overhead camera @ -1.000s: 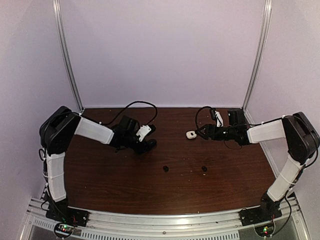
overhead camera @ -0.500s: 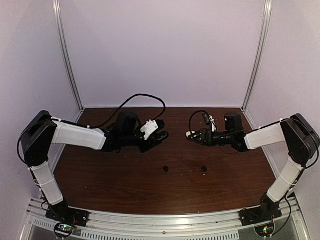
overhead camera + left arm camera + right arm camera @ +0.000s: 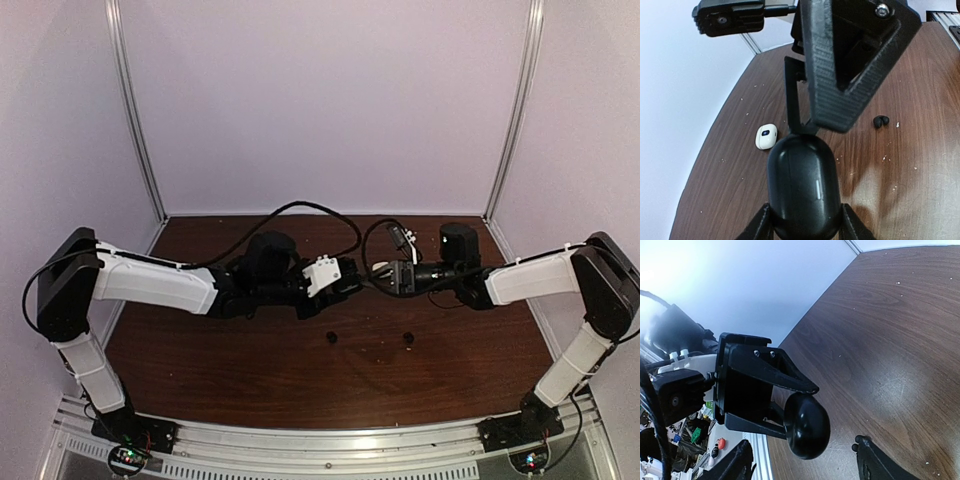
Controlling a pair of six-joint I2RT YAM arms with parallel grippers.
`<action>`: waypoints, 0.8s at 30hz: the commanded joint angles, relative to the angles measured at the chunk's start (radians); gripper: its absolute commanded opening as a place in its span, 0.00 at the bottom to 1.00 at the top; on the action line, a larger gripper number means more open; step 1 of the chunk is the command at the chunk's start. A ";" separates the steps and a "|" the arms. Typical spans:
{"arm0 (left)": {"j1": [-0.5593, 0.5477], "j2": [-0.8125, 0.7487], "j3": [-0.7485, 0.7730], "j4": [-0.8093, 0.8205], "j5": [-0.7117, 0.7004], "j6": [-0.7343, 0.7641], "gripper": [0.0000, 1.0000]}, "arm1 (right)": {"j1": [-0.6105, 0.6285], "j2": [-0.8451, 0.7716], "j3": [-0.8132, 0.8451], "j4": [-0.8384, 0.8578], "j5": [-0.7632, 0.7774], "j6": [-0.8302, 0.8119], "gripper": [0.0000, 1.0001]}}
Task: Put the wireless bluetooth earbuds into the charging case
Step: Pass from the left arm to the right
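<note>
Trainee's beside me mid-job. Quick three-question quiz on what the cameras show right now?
1. True or false: the left end effector grips the black charging case.
2. The right end effector is: A) open, facing the black case; B) shut on an earbud; C) shut on the black case.
3. Fill in: in the top view, ___ black earbuds lie loose on the table.
Key: 1 true; 2 A; 3 two.
</note>
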 commanded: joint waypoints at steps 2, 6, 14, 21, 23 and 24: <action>-0.025 -0.032 0.049 0.038 -0.059 0.057 0.23 | 0.029 -0.014 -0.002 0.055 -0.020 0.023 0.70; -0.047 -0.031 0.059 0.029 -0.089 0.096 0.23 | 0.042 -0.005 0.001 0.058 -0.017 0.027 0.65; -0.068 -0.032 0.056 0.038 -0.152 0.130 0.23 | 0.052 -0.012 -0.020 0.079 -0.013 0.026 0.55; -0.083 -0.032 0.054 0.055 -0.182 0.145 0.23 | 0.054 -0.003 -0.033 0.134 -0.017 0.054 0.46; -0.085 -0.033 0.054 0.057 -0.183 0.146 0.23 | 0.054 -0.001 -0.035 0.144 -0.016 0.059 0.45; -0.085 -0.034 0.054 0.057 -0.183 0.148 0.23 | 0.054 -0.001 -0.037 0.148 -0.017 0.062 0.43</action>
